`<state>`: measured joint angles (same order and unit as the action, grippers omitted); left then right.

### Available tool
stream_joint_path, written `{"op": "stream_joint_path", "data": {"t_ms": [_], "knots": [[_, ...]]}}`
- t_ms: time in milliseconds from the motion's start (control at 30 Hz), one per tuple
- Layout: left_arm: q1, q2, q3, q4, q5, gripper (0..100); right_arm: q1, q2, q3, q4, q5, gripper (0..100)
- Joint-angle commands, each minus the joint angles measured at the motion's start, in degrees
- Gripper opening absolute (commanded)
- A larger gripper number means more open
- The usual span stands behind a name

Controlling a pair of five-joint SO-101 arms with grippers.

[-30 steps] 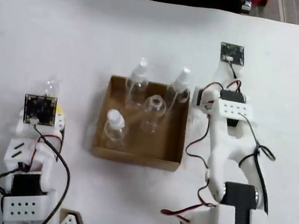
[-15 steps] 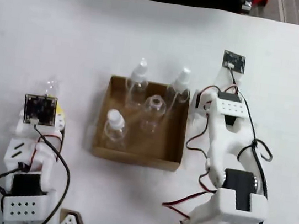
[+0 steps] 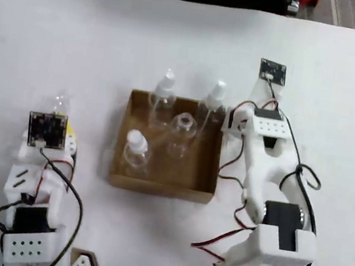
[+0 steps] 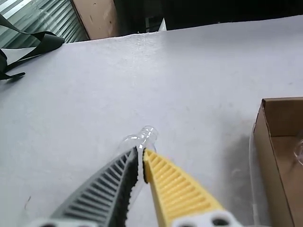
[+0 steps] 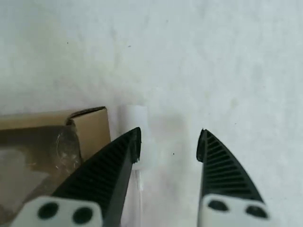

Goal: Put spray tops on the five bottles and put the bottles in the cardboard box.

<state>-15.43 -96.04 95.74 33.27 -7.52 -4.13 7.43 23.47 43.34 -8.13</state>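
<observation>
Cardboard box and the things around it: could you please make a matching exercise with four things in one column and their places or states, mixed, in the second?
Things:
1. brown cardboard box
2. loose white spray top
3. clear uncapped plastic bottle
4. right gripper

Places or states:
A. black jaws open
B. away from the box, at the grey and yellow jaws of the left gripper
C. holds four bottles
D. lies just outside the box's corner

Pairs: 1-C, 2-D, 3-B, 4-A.

Matt brown cardboard box [image 3: 160,185], clear glossy plastic bottles [image 3: 135,157], ribbed plastic fingers [image 4: 176,190], matt white table [image 3: 78,40]
</observation>
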Motion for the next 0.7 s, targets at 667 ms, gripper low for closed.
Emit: {"op": "stream_joint_path", "data": {"t_ms": [667], "knots": [[0.6, -1.1, -0.6, -1.2, -0.8, 3, 10.9, -2.2, -1.1, 1.8, -1.0, 17.2]]}}
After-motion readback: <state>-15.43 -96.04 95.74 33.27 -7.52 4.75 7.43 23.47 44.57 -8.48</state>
